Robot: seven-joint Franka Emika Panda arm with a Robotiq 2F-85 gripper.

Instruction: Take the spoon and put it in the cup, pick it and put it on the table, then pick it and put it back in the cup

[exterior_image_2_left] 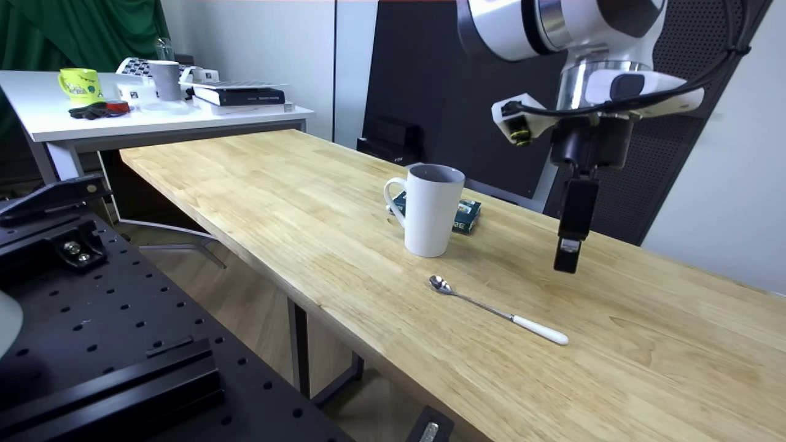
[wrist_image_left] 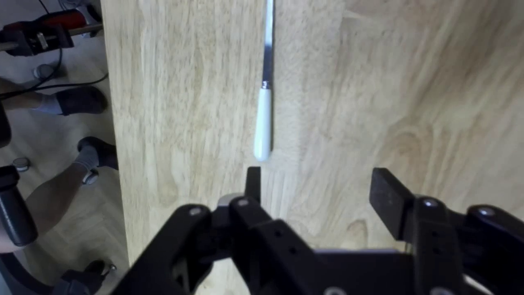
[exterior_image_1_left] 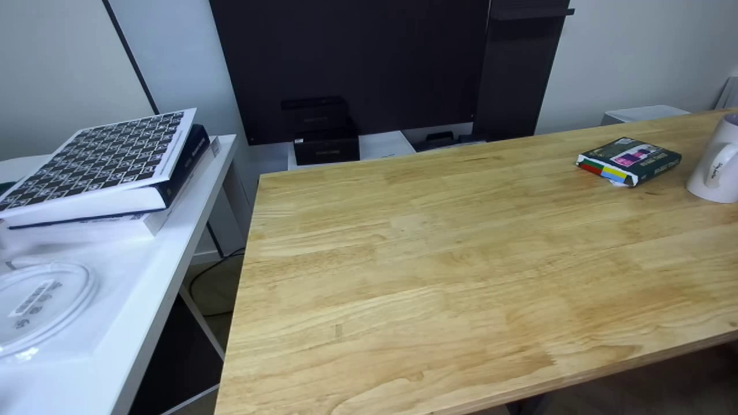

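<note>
The spoon (exterior_image_2_left: 540, 329) lies on the wooden table (exterior_image_2_left: 258, 184), its metal bowl toward the cup and its white handle pointing away. In the wrist view the spoon's handle (wrist_image_left: 262, 125) ends just ahead of the left fingertip, not between the fingers. My gripper (wrist_image_left: 314, 180) is open with a wide gap and nothing in it. In an exterior view the gripper (exterior_image_2_left: 566, 258) hangs above the table, beyond the spoon's handle end. The white cup (exterior_image_2_left: 431, 212) stands upright near the spoon's bowl; part of the cup (exterior_image_1_left: 715, 167) also shows at an exterior view's edge.
A flat dark-green box (exterior_image_1_left: 631, 161) lies beside the cup, partly behind it in an exterior view. A white side table (exterior_image_2_left: 184, 126) holds books, a yellow mug (exterior_image_2_left: 83, 86) and a grey cup (exterior_image_2_left: 166, 80). A black perforated platform (exterior_image_2_left: 159, 350) stands along the table's front.
</note>
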